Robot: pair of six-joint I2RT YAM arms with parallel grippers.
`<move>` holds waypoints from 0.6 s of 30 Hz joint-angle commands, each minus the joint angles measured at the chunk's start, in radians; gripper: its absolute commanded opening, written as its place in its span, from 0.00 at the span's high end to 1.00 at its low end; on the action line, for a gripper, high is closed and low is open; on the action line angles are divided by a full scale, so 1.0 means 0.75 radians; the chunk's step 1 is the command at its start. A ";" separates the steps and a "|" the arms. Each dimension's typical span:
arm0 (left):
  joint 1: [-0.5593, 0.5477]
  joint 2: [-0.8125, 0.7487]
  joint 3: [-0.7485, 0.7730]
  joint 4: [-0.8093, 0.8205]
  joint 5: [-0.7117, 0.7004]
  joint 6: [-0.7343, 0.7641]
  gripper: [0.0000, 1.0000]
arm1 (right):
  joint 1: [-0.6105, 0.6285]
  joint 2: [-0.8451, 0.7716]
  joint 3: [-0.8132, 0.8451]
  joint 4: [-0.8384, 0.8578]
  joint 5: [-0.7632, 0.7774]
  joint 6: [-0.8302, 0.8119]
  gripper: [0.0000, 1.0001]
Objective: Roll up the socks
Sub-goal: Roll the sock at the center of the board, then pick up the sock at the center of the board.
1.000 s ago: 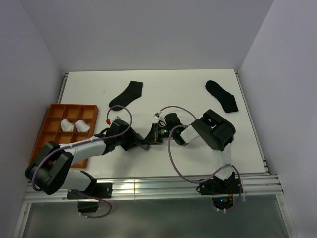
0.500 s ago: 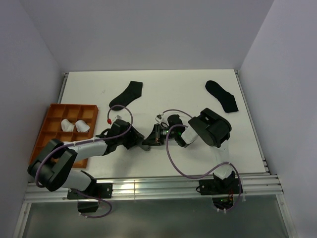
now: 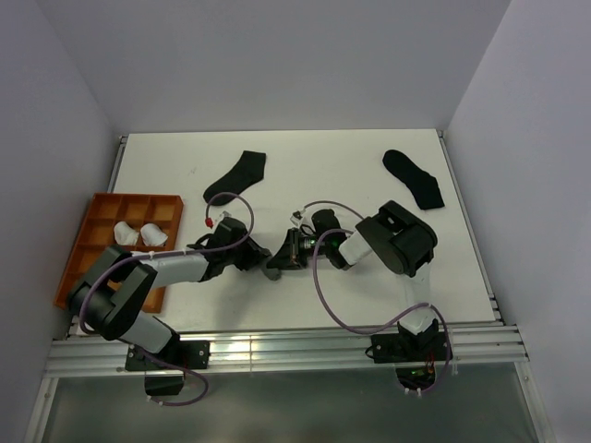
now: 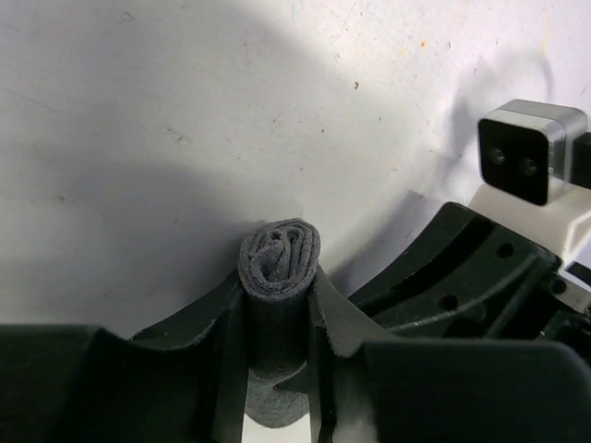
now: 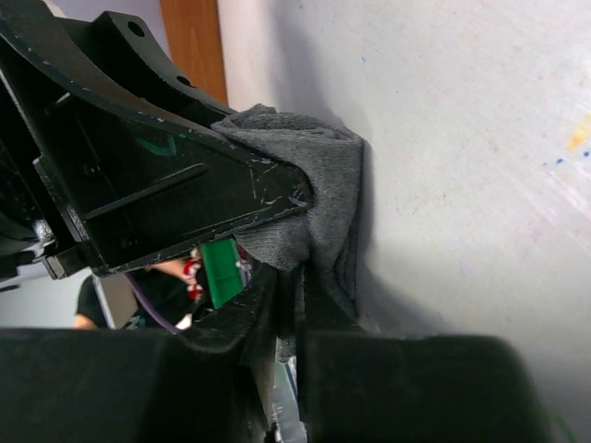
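Note:
A grey sock [image 3: 273, 269] rolled into a tight bundle sits between both grippers at the table's middle. In the left wrist view the roll [image 4: 280, 263] stands end-on between the fingers [image 4: 226, 318] of my left gripper [image 4: 277, 309], which press on both of its sides. My right gripper [image 5: 294, 305] pinches a fold of the same sock [image 5: 323, 175], right against the left gripper's black finger [image 5: 166, 194]. From above, the left gripper [image 3: 261, 261] and right gripper [image 3: 286, 256] nearly touch. Two flat black socks [image 3: 235, 176] [image 3: 414, 178] lie at the back.
An orange compartment tray [image 3: 92, 268] stands at the left edge and holds two white rolled socks [image 3: 138, 234]. The right arm's body and camera block [image 4: 531, 152] fill the right of the left wrist view. White walls enclose the table.
The left gripper has closed around the grey roll. It shifted slightly; the right gripper still pinches the sock.

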 commanded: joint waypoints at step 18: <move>0.088 -0.135 0.396 -0.880 -0.347 0.273 0.96 | 0.018 -1.023 -0.023 -1.139 0.713 -0.756 0.36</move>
